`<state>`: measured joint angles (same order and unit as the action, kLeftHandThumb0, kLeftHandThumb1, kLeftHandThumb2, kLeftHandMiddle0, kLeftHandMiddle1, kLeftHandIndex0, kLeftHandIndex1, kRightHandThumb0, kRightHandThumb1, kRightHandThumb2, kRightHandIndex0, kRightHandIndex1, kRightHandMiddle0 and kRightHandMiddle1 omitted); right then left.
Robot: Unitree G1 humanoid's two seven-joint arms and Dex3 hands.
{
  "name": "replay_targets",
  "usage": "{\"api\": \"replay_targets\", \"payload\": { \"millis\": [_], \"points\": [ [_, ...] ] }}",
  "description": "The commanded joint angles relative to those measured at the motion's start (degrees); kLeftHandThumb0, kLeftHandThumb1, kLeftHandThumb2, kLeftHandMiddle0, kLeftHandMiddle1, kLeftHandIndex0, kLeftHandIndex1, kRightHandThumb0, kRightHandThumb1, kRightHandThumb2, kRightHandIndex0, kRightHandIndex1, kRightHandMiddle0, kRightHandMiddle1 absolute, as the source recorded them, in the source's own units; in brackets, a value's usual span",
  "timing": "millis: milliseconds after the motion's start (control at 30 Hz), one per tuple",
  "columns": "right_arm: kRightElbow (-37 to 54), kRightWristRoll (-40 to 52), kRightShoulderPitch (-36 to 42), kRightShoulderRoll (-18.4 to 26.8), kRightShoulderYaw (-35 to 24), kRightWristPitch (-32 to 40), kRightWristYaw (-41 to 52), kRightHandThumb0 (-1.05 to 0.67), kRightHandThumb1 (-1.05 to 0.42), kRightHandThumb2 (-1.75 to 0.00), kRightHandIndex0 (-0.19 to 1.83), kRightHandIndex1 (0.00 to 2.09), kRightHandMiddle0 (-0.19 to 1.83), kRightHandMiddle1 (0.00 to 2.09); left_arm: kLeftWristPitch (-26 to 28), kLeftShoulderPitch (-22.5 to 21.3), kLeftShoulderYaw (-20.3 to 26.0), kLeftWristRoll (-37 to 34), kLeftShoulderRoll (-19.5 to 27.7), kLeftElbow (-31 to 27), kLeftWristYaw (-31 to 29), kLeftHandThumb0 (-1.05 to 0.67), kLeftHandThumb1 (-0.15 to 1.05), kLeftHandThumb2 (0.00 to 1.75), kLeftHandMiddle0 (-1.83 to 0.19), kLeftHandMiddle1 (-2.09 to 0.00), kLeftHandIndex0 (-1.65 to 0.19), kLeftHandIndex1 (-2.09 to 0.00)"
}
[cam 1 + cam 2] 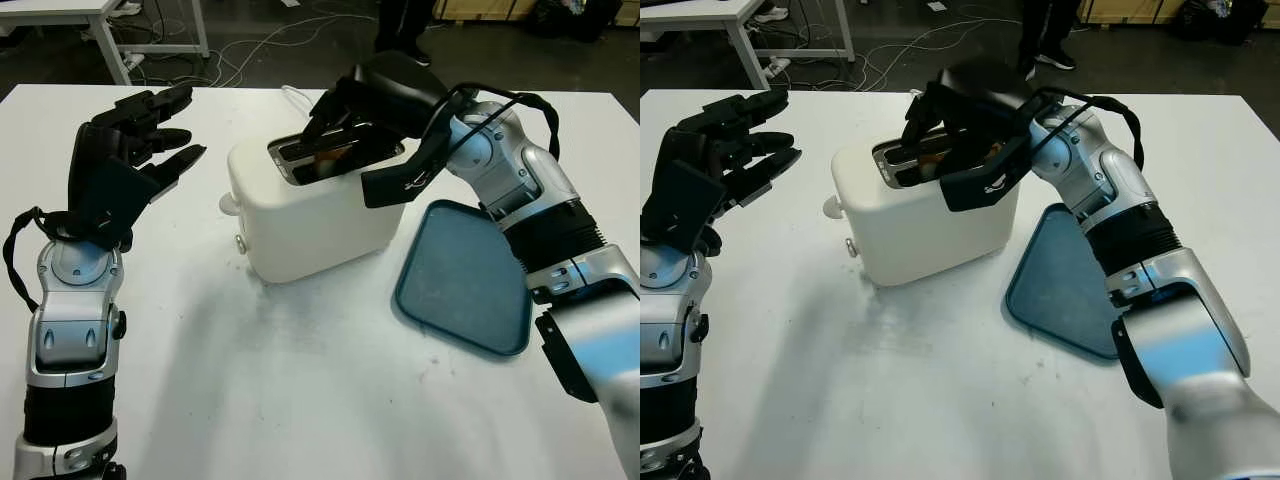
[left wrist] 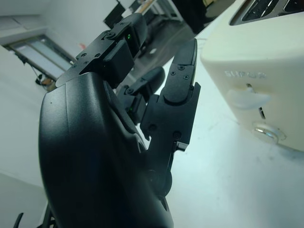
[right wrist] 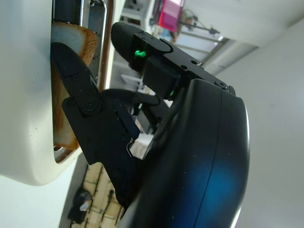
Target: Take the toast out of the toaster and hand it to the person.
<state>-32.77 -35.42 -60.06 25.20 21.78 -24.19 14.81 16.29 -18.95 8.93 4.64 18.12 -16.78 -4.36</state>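
Toast [image 3: 66, 90] sits in the slot of the white toaster [image 1: 310, 215] on the table [image 1: 300, 380] — we see our right hand [image 1: 345, 125] open over it, while our left hand [image 1: 125, 155] hovers open beside the toaster.

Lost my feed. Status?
Right hand over toaster, fingers not yet around toast, still in slot. Left hand open, left of toaster. Nothing blocking.
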Motion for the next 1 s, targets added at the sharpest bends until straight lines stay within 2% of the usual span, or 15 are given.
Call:
{"api": "replay_targets", "payload": {
  "millis": [0,33,67,200,467,733,967],
  "points": [
    [-1.11,-1.55,-0.29,0.38,1.11,-1.01,-0.48,-0.46,-0.58,0.00,0.65,1.19,1.11,0.01,0.11,0.22,-0.10,0.32,-0.09,-0.58,0.32,-0.31,0.92,0.12,-0.56,-0.60,-0.71,0.00],
    [-1.48,-1.80,-0.33,0.46,1.29,-1.30,-0.89,-0.43,-0.57,0.00,0.68,1.01,1.11,0.01,-0.35,0.28,-0.11,0.33,-0.07,-0.38,0.32,-0.31,0.92,0.12,-0.56,-0.60,-0.71,0.00],
    [-1.80,-1.97,-0.38,0.53,1.42,-1.54,-1.24,-0.42,-0.58,0.00,0.70,0.94,1.12,0.01,-0.81,0.31,-0.12,0.35,-0.03,-0.17,0.31,-0.31,0.92,0.12,-0.56,-0.60,-0.71,0.00],
    [-2.48,-2.53,-0.62,0.95,1.66,-1.97,-1.69,-0.39,-0.59,-0.01,0.74,0.80,1.13,0.01,-0.98,0.41,-0.03,0.02,-0.02,-0.09,0.06,-0.32,0.92,0.12,-0.55,-0.60,-0.71,0.00],
    [-5.00,-2.38,-2.46,1.40,1.74,-2.83,-1.61,-0.35,-0.60,0.00,0.82,0.76,1.15,0.01,-1.05,0.50,-0.13,0.26,-0.15,-0.03,0.37,-0.33,0.92,0.11,-0.54,-0.62,-0.71,0.00],
    [-7.15,-0.54,-6.79,0.90,1.16,1.85,7.04,-0.41,-0.63,0.00,0.95,0.82,1.17,0.02,-0.11,0.29,-0.08,0.28,-0.36,-0.56,0.61,-0.32,0.92,0.10,-0.55,-0.63,-0.72,-0.01],
    [-7.77,1.11,-9.32,0.87,0.29,4.67,12.97,-0.46,-0.63,0.00,0.93,0.86,1.14,0.01,-0.20,0.45,0.07,0.28,-0.28,-0.53,0.60,-0.31,0.92,0.11,-0.54,-0.63,-0.71,0.00]
  ]
}}
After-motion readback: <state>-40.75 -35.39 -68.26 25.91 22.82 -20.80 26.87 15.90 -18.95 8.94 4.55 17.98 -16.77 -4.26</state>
